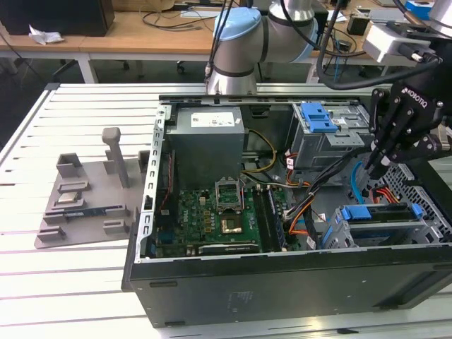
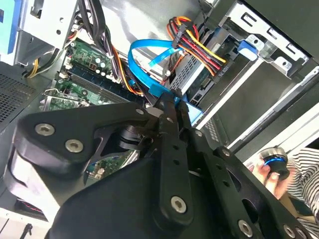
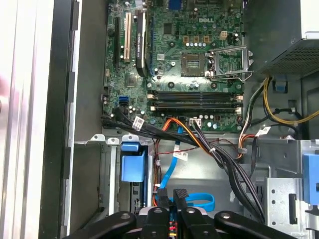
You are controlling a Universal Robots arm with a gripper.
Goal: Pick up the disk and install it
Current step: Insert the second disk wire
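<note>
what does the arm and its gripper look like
The arm has silver-grey tubes, pale blue joint caps and black cables running along it. The gripper is matte black, built of bolted linkage bars with silver screws, narrow fingers and white lettering.

Disk (image 1: 385, 220) sat mostly hidden inside its bay in the exterior view, label not visible. Claw (image 2: 172, 107) body blocked much of the motherboard (image 2: 79, 74) in the second wrist view. In the first wrist view the claw (image 3: 172, 196) was cut off by the picture's edge. Person's hand (image 2: 266, 172) was partly cropped, holding a small round object (image 2: 275, 162) too unclear to identify.
</note>
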